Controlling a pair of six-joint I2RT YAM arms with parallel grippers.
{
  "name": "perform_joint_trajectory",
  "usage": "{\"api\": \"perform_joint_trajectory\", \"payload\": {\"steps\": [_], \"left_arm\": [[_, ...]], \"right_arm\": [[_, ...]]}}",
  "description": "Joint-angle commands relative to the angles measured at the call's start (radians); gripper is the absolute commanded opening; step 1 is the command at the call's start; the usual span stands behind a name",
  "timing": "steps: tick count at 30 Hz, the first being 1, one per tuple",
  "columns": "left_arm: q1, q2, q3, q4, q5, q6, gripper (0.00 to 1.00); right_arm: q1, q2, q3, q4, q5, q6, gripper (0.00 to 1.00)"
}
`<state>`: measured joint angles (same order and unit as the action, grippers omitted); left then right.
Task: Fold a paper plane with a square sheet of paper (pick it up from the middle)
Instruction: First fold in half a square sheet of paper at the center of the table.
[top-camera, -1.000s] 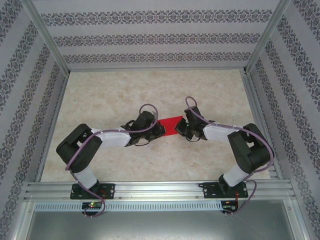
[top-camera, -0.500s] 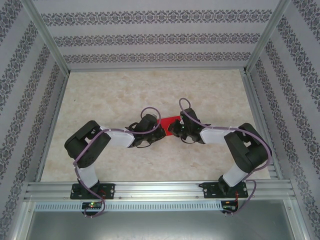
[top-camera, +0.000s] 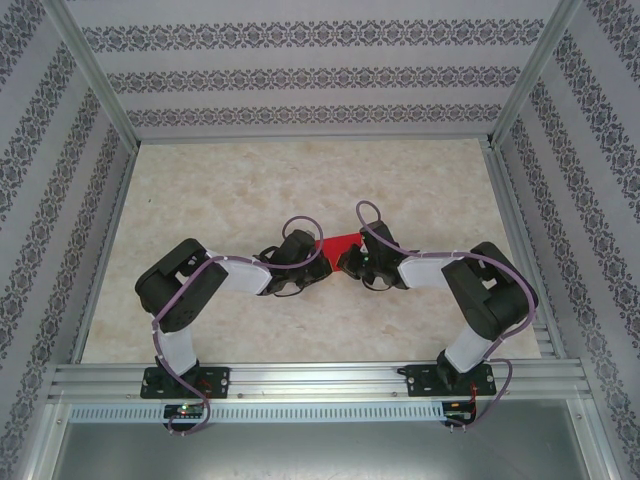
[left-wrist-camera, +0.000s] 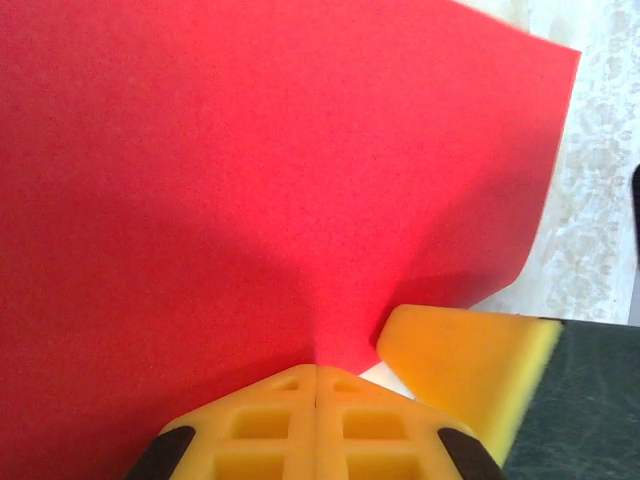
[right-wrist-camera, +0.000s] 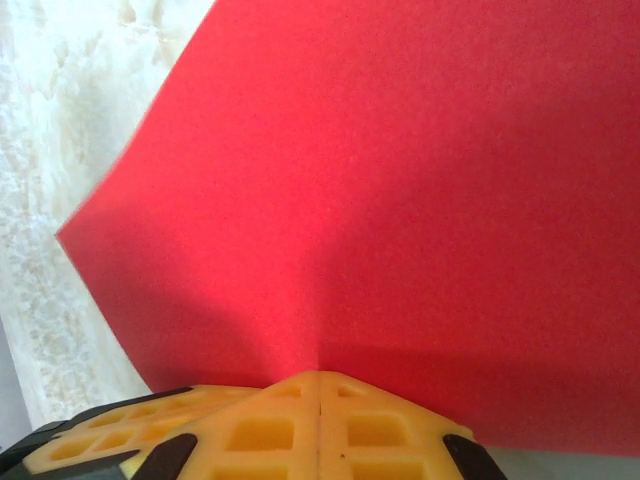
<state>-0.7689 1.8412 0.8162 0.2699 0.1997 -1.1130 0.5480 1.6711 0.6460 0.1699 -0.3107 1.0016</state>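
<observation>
The square sheet of paper (top-camera: 338, 243) is bright red and sits at the table's middle, bunched between the two wrists. My left gripper (top-camera: 320, 262) comes in from the left. In the left wrist view the left gripper (left-wrist-camera: 316, 372) is shut on the sheet's near edge, and the sheet (left-wrist-camera: 250, 180) rises from its tips in a soft ridge. My right gripper (top-camera: 346, 262) comes in from the right. The right gripper (right-wrist-camera: 318, 378) is likewise shut on the sheet (right-wrist-camera: 400, 200). The two grippers almost touch: a yellow finger (left-wrist-camera: 465, 375) of the right one shows beside the left one's tips.
The marble-patterned tabletop (top-camera: 220, 190) spreads on all sides of the sheet. Aluminium frame rails (top-camera: 310, 380) run along the near edge, and patterned walls (top-camera: 300, 75) close the back and sides. Purple cables (top-camera: 296, 225) loop over both wrists.
The right gripper has slid toward the left one with the sheet pinched. The red patch seen from above has shrunk as the paper bunches between them.
</observation>
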Motion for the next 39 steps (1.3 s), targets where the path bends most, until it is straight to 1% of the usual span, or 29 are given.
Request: {"api": "perform_joint_trajectory", "payload": {"steps": [1, 9, 17, 27, 33, 39], "left_arm": [[-0.018, -0.005, -0.004, 0.071, -0.011, -0.016, 0.00], [-0.017, 0.009, 0.000, 0.070, -0.028, -0.025, 0.00], [-0.017, 0.021, 0.018, -0.033, -0.076, -0.038, 0.00], [-0.017, 0.022, 0.020, -0.132, -0.106, -0.075, 0.00], [-0.017, 0.026, 0.021, -0.215, -0.132, -0.102, 0.00], [-0.017, 0.038, 0.014, -0.242, -0.134, -0.122, 0.00]], "right_arm": [[-0.002, 0.025, -0.014, 0.035, -0.014, 0.006, 0.00], [-0.008, 0.039, -0.020, 0.054, -0.027, 0.012, 0.00], [-0.015, 0.027, -0.032, 0.069, -0.027, 0.014, 0.00], [-0.029, 0.032, -0.050, 0.071, -0.018, 0.012, 0.00], [-0.063, 0.019, -0.085, 0.071, 0.000, 0.002, 0.00], [-0.138, 0.010, -0.130, 0.074, 0.016, -0.031, 0.00]]}}
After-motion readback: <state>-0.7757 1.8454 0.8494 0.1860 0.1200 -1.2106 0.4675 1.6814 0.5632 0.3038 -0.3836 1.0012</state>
